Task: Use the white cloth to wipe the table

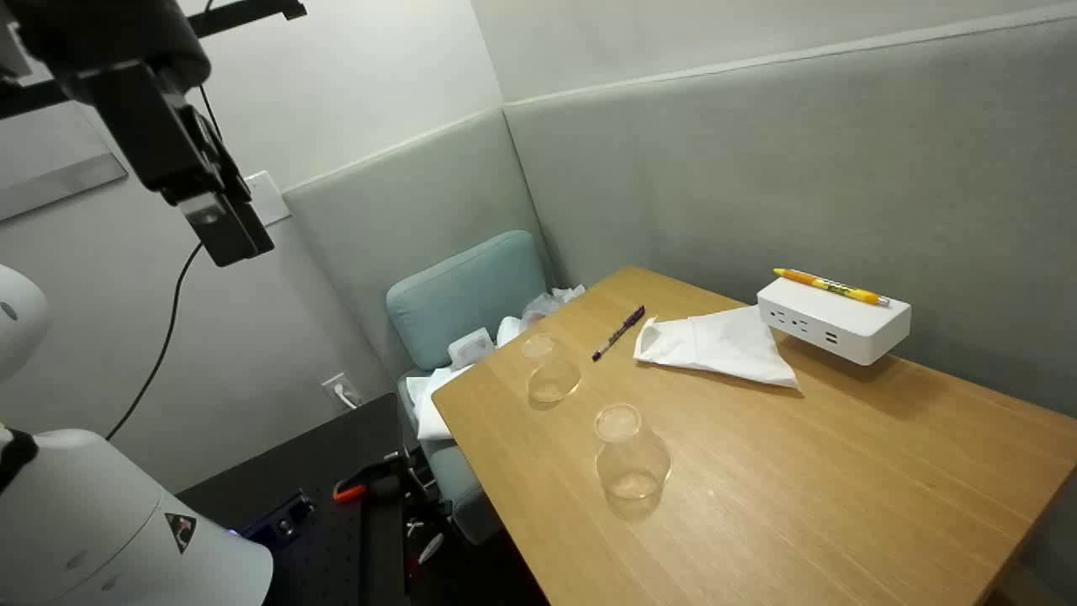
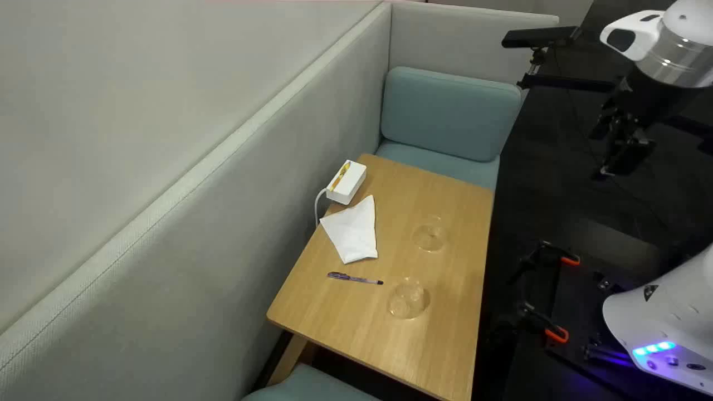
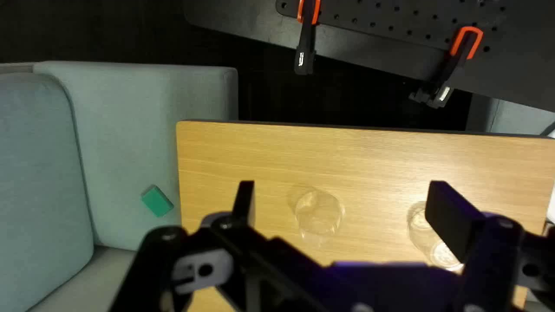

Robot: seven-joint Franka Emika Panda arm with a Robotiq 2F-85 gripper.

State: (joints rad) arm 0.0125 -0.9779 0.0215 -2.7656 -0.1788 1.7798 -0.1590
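A white cloth lies folded and nearly flat on the wooden table, beside a white power box. It also shows in an exterior view, near the table edge by the padded wall. It does not show in the wrist view. My gripper is high up, off to the side of the table and well apart from the cloth; it also shows in an exterior view. In the wrist view my gripper has its fingers wide apart, with nothing held. The table shows below it.
Two clear cups stand on the table; both show in the wrist view. A purple pen lies near the cloth. The power box bears a yellow pen. Orange-handled clamps stick out from the robot's base.
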